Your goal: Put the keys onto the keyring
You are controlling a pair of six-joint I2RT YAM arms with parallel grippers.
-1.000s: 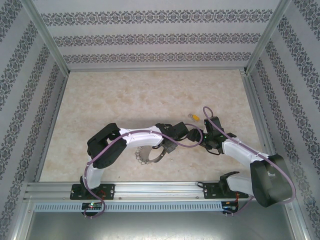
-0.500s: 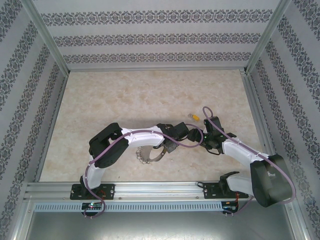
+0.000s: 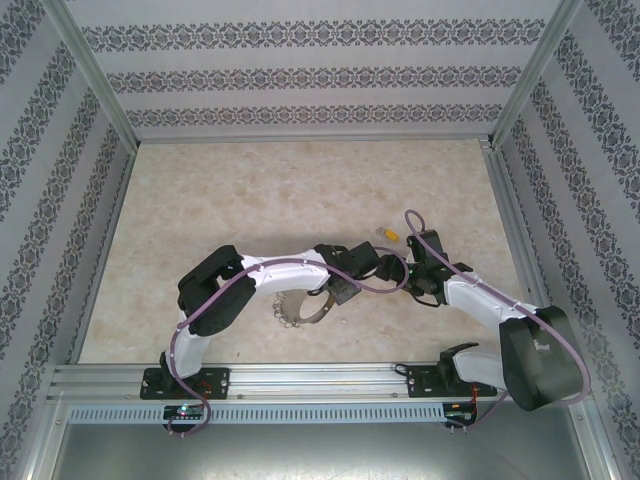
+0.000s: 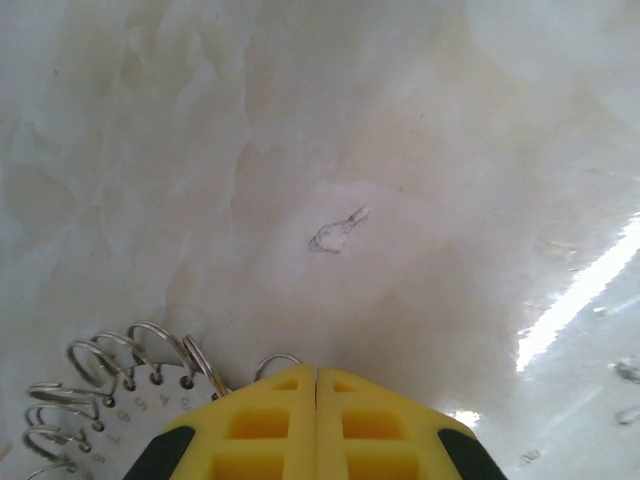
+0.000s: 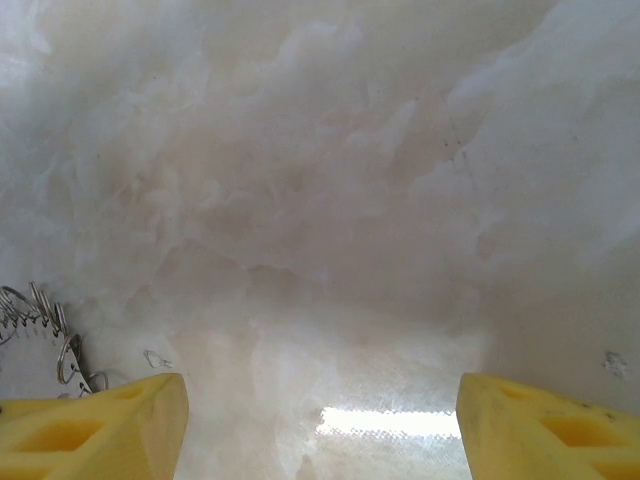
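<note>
Toward the front of the table (image 3: 250, 190), the left gripper (image 4: 317, 372) has its jaws pressed together against the keyring (image 4: 120, 400). Whether they pinch its rim cannot be confirmed. The right gripper (image 5: 320, 425) stands wide, holding nothing. The 1 key (image 3: 390, 235) lies beyond both, well apart from the ring.

Risk: if the pads missed the thin rim, a lift would leave the ring behind.

Surface: pale, marbled, glossy. Enclosure: 3 patterned walls (image 3: 300, 80).

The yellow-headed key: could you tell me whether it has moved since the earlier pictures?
No; the key lies at the same spot, no nearer the right rail.
</note>
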